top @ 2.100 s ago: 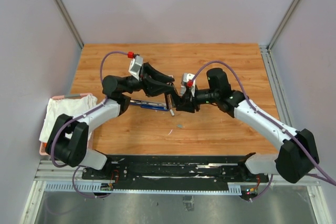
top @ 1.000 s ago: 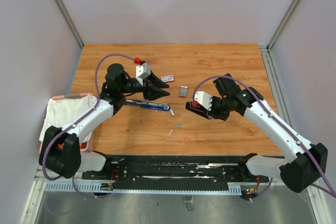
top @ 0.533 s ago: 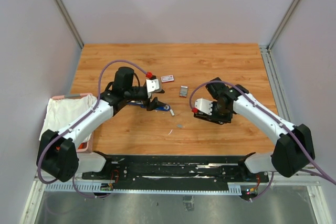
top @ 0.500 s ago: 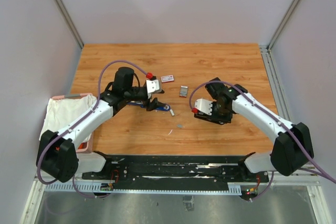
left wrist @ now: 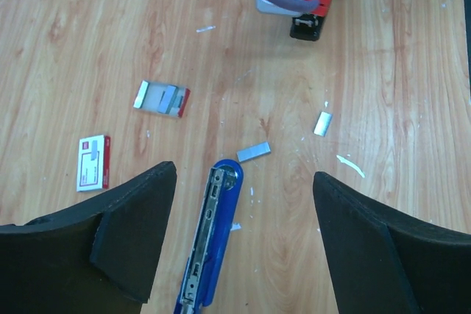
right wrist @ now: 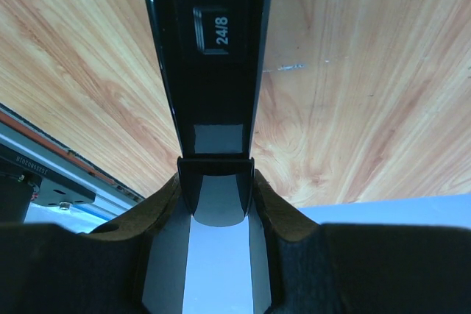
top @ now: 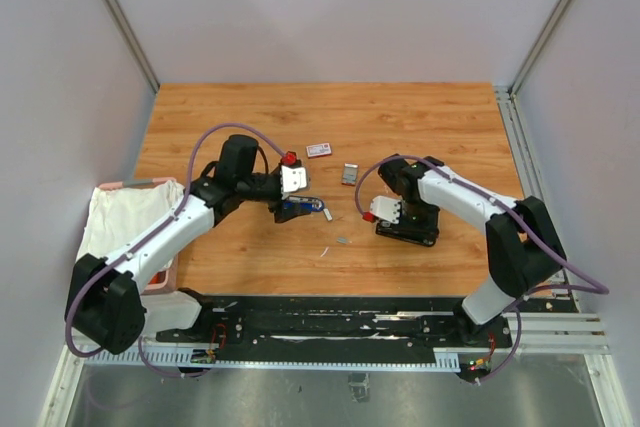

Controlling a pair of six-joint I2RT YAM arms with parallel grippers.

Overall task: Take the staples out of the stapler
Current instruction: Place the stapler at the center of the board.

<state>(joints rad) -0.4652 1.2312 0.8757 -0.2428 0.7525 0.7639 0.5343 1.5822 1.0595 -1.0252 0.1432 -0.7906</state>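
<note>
A blue stapler (left wrist: 212, 244) lies opened on the wooden table, its metal channel facing up. My left gripper (left wrist: 243, 176) hangs over it, open, its fingers (left wrist: 132, 240) wide on both sides and touching nothing. Just past the stapler's tip lies a short strip of staples (left wrist: 253, 151); another strip (left wrist: 322, 123) and a bent sliver lie farther right. From above the blue stapler (top: 314, 207) shows beside the left gripper (top: 291, 205), with loose staples (top: 343, 241) in front. My right gripper (right wrist: 215, 182) is shut on a black stapler (right wrist: 210, 42), which rests low on the table (top: 408, 235).
A small red-and-white box (top: 319, 149) and an opened little box (top: 349, 174) lie behind the grippers, also in the left wrist view as the red-and-white box (left wrist: 93, 162) and the opened box (left wrist: 162, 98). A white cloth (top: 125, 212) fills a pink basket at the table's left edge.
The left gripper's fingers have spread wide and it has come down toward the blue stapler's tip. The right arm swung the black stapler toward the front and lowered it to the table.
</note>
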